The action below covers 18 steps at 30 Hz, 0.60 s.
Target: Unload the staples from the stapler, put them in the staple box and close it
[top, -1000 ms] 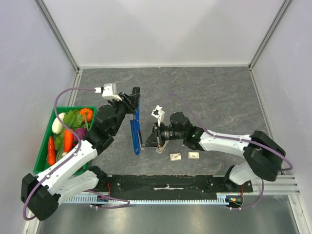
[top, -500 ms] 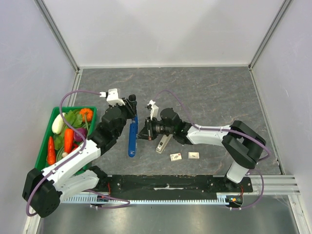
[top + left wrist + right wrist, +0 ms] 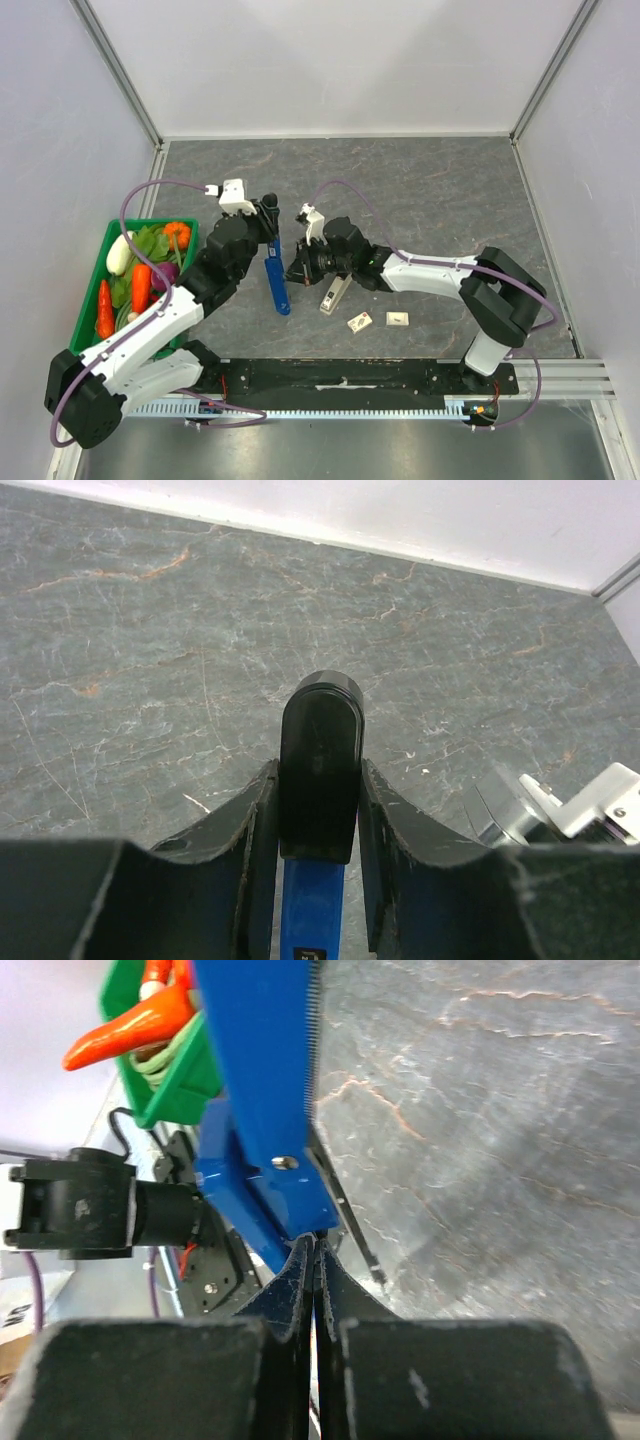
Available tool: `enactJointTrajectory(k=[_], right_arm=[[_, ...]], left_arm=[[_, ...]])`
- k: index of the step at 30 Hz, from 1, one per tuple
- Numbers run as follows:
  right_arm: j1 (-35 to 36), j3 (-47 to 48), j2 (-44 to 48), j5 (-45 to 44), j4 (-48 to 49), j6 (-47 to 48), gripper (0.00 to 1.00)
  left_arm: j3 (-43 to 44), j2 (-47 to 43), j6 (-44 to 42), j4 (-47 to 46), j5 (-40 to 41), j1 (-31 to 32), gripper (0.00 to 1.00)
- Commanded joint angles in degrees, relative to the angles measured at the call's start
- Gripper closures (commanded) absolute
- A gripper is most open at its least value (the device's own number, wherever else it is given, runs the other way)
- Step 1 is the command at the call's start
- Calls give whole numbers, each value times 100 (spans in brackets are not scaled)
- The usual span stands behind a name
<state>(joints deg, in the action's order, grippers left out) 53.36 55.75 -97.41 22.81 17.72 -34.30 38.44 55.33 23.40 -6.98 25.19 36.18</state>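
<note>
My left gripper (image 3: 272,238) (image 3: 318,810) is shut on a blue stapler (image 3: 279,285) (image 3: 313,905), gripping it by its black end cap (image 3: 320,750). It holds the blue stapler tilted, with the lower end well above the table. My right gripper (image 3: 291,274) (image 3: 316,1245) is shut. Its fingertips press against that lower hinge end (image 3: 270,1185), where a thin black rod (image 3: 350,1235) sticks out. Nothing is pinched between them. The grey-silver stapler (image 3: 336,292) lies on the table just right of the right gripper, untouched.
Two small boxes (image 3: 360,321) (image 3: 398,319) lie near the front edge, right of the grey stapler. A green basket (image 3: 88,296) (image 3: 165,1095) of vegetables stands at the left. White walls close off the back and both sides.
My right gripper has moved left to the blue stapler's lower end and shut there. The left arm lowered the blue stapler, then tipped its lower end to the right.
</note>
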Motion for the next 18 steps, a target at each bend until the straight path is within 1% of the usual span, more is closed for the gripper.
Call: enactJointTrajectory(k=[1,5,10,13,18], right_arm=[[16,410,652,-496,-609,617,100],[16,516,1196,-944,-1418,986,100],[16,499,1610,-1375,-2034,1128,100],[16,367,1549,-1393,-2018,988,100],[16,173,1111,-1314,-1544,487,100]], left_arm=[[620,-365,-169,-85,-76,38,98],[902,-497,-283,65,-67,38,98],[1061,-453,-415,74,65,38,98],[1034,-330,-371,-5,91,38,98],[894,-233,-240,-119,21,38,98]])
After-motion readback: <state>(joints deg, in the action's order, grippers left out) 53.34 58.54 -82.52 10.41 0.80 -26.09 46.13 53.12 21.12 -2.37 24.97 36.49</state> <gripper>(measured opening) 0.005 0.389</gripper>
